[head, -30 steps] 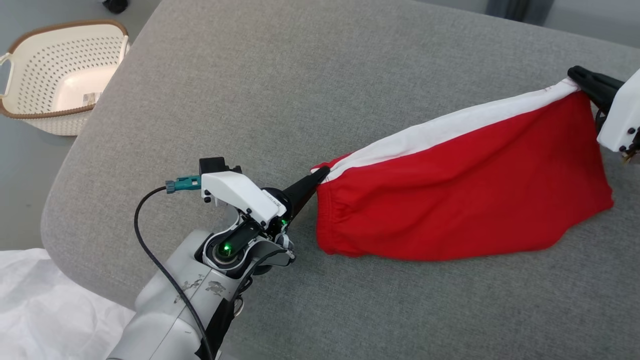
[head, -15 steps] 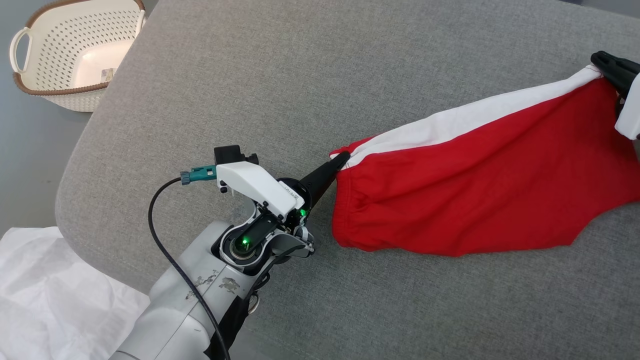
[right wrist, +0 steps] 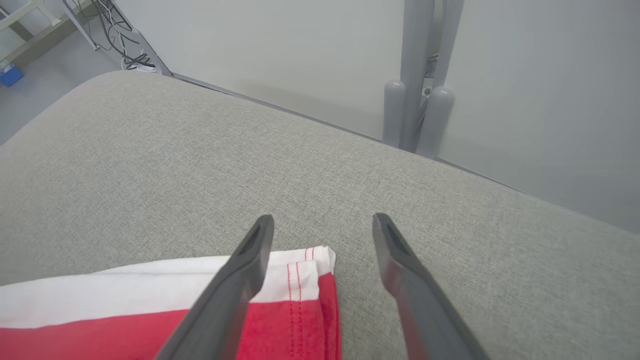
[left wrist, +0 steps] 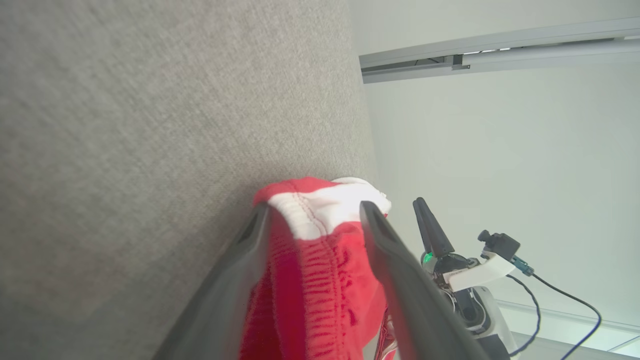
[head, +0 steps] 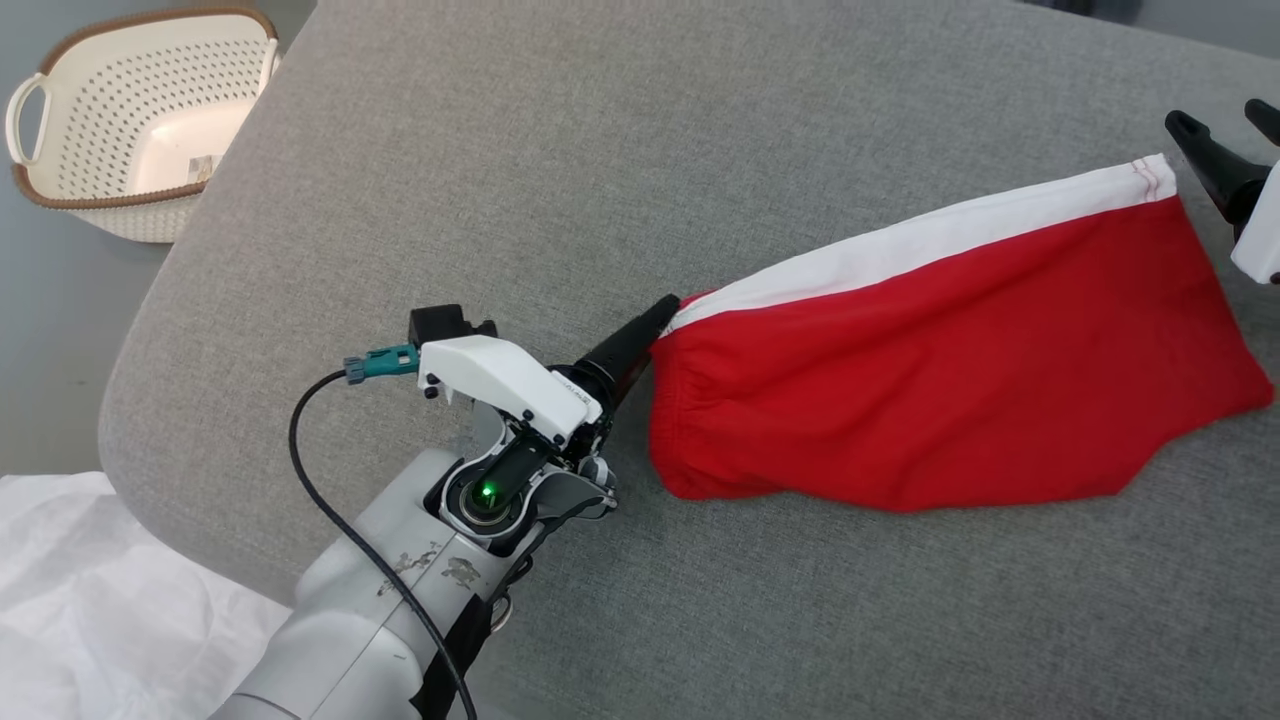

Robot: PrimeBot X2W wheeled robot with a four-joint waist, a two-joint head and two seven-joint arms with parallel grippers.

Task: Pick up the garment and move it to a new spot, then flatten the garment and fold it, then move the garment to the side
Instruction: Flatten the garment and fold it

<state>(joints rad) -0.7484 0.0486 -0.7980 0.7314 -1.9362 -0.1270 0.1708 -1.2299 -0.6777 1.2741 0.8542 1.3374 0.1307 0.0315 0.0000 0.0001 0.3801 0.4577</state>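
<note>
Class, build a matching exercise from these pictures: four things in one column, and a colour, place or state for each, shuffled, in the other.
1 garment
2 basket
3 right gripper
4 left gripper

a cream, on the floor
b open, over the stitched white corner
c red with a white band
d open, astride the gathered end

Pairs: 1-c, 2-a, 3-b, 4-d

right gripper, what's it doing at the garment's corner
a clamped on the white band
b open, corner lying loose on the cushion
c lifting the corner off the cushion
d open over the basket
b: the right gripper stands with its jaws wide apart, and the white-banded corner of the garment lies flat on the cushion, not pinched.
</note>
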